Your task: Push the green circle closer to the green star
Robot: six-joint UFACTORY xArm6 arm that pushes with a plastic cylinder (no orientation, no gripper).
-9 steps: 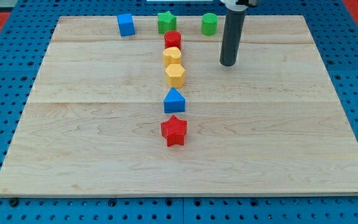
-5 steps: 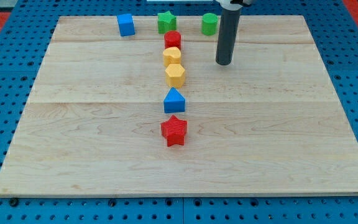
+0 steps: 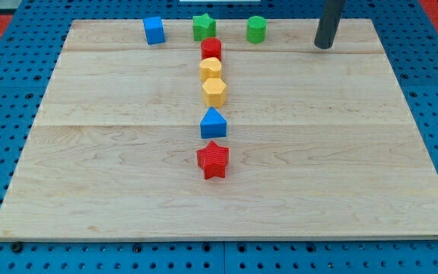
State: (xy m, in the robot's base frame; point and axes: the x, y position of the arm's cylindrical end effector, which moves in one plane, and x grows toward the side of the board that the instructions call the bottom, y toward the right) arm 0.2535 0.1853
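The green circle (image 3: pixel 256 29) stands near the board's top edge, right of centre. The green star (image 3: pixel 203 27) stands to its left, about one block's width of bare wood between them. My tip (image 3: pixel 323 46) is on the board to the right of the green circle, well apart from it and slightly lower in the view. The rod rises out of the view's top.
A blue cube (image 3: pixel 153 30) stands left of the star. Below the star runs a column: a red block (image 3: pixel 211 48), a yellow heart, a yellow hexagon, a blue house-shaped block (image 3: pixel 213 123) and a red star (image 3: pixel 213 160). The wooden board (image 3: pixel 356 152) lies on blue pegboard.
My tip has moved from just below and right of the green circle to the view's upper right, away from it. No block has moved.
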